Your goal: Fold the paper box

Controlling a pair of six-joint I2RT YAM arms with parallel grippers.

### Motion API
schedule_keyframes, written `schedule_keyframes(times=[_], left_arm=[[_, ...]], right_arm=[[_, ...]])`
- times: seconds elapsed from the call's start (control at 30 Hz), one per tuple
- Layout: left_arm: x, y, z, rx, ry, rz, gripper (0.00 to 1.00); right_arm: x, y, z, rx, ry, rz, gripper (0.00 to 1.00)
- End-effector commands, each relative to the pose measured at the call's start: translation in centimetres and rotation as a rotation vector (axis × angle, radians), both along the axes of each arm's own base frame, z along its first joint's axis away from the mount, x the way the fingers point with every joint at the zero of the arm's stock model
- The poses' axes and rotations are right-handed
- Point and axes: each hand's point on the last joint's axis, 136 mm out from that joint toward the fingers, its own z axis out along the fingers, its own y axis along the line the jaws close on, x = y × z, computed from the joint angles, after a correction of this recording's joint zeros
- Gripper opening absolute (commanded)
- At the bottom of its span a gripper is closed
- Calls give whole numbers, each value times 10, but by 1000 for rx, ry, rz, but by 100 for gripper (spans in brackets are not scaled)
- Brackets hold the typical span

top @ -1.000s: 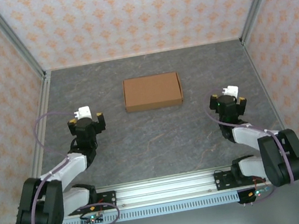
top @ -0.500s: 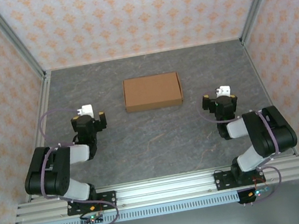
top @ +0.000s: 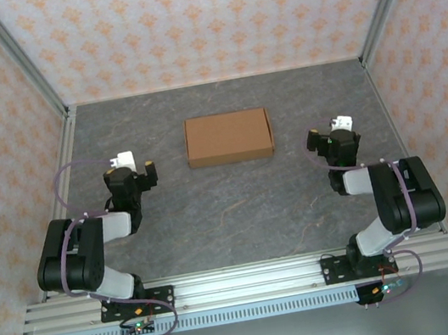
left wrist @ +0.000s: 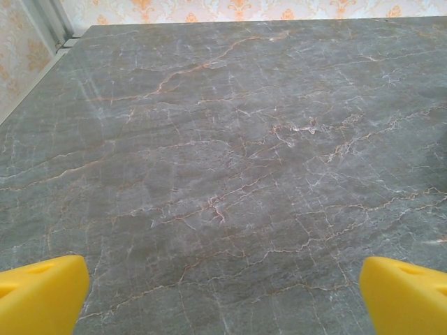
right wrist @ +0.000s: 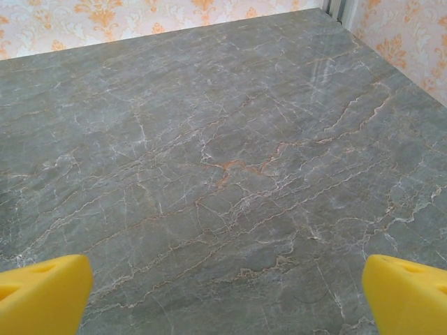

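Patterned walls (top: 199,17) hem a grey marbled table (top: 232,218) with bare room on every side. Toward the back, near the middle, the paper box (top: 228,137) lies flat. It is probably light, stiff across its panels and apt to slide, so best pinched at an edge. The left gripper (top: 128,173) and right gripper (top: 332,137) flank it, well apart, jaws spread wide and holding nothing.

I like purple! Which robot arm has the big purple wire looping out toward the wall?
The left arm: its purple wire bows out sideways; the right arm has only a small loop.
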Motion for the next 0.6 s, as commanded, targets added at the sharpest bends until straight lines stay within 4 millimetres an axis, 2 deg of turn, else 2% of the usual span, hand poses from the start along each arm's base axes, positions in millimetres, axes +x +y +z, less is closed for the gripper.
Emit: schedule_keyframes(times=[0.0, 0.57], left_arm=[[4, 1, 7, -11, -18, 3, 100], [4, 0, 6, -11, -18, 2, 100]], right_arm=[[1, 2, 2, 12, -4, 5, 99], [1, 4, 1, 13, -2, 11, 99]])
